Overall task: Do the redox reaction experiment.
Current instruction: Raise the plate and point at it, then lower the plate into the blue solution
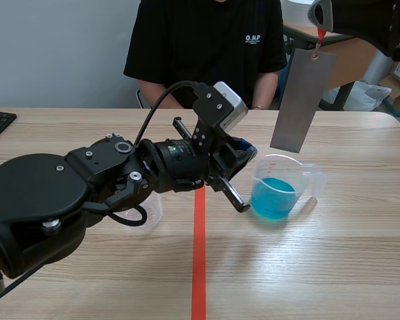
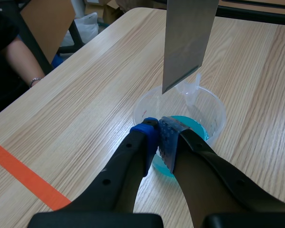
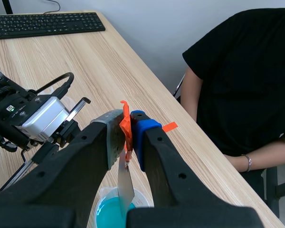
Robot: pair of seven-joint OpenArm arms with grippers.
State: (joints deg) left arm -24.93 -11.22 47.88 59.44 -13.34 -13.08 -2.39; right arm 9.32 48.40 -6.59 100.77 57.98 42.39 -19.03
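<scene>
the right pincer (image 3: 128,133) is pinching a metal strip (image 1: 303,100)'s orange tag (image 3: 126,116), the strip hanging above the measuring cup (image 1: 310,179). the left pincer (image 2: 157,137) is shut and empty near the cup.

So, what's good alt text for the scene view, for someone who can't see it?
A grey metal strip hangs by a red tab from the right end effector above a clear measuring cup of blue liquid. The left end effector is closed and empty near the cup; a person sits behind.

The plate (image 1: 302,100) hangs over the cup (image 1: 285,193); the left gripper (image 2: 157,137) crowds its rim; open table (image 1: 350,267) lies to its right.
</scene>
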